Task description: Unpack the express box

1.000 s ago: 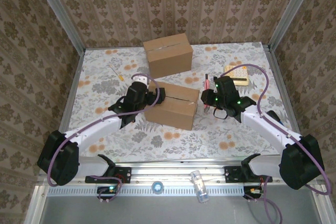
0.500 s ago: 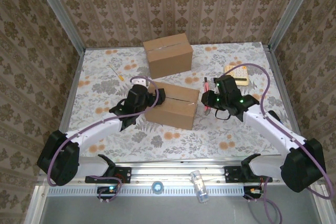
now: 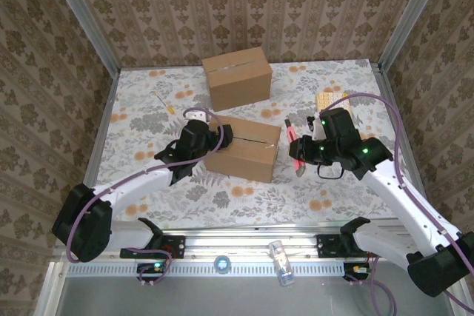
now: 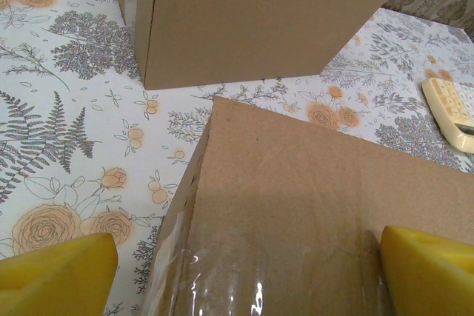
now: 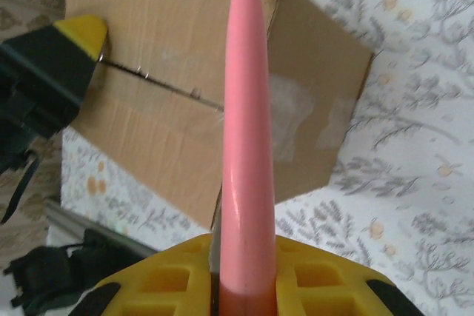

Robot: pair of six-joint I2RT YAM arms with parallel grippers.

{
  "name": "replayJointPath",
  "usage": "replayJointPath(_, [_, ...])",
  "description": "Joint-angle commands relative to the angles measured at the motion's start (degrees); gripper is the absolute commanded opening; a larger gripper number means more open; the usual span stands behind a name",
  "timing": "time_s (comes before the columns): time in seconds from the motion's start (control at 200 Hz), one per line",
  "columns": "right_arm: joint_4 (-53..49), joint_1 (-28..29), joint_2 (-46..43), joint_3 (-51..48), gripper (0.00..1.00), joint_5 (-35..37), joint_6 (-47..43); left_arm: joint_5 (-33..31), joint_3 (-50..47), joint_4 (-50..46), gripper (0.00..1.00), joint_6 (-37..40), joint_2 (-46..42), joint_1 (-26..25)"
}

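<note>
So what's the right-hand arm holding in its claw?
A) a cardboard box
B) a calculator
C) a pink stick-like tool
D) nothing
C: the right gripper is closed on a pink tool, whose tip points toward the near box.

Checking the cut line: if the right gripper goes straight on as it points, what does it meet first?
Likely the near box, its pink tool touching the taped top first; depth is unclear.

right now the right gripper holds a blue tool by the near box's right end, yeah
No: the tool is pink, not blue, as the right wrist view shows. The right gripper does hold it by the right end of the near box.
</note>
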Motion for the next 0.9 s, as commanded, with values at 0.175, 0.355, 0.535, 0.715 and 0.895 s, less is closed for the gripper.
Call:
replayJointPath(0.175, [-0.13,-0.32,-3.89,-2.62,0.0,-8.56,4.24,-1.35,-3.47,-11.24,0.9,0.13,2.98,0.39])
replayJointPath(0.355, [1.65,-0.31,-4.88,-6.16,0.0,-9.61,8.42,-1.31,-3.35,-11.07,0.9,0.05,3.56,0.42])
replayJointPath(0.535, [1.94,-0.26,-6.05,-8.09,0.0,-9.74,9.7,-1.19,-3.38,-10.7,0.91,-0.08,4.04,0.39])
replayJointPath(0.715, [4.03,-0.33,-6.65,-9.13,0.0,-10.49,10.84,-0.99,-3.53,-10.37,0.91,-0.17,4.13,0.38])
replayJointPath(0.895, [5.4,-0.32,-6.37,-9.88,0.0,-10.69,11.37,-0.95,-3.71,-10.11,0.91,-0.37,4.33,0.37])
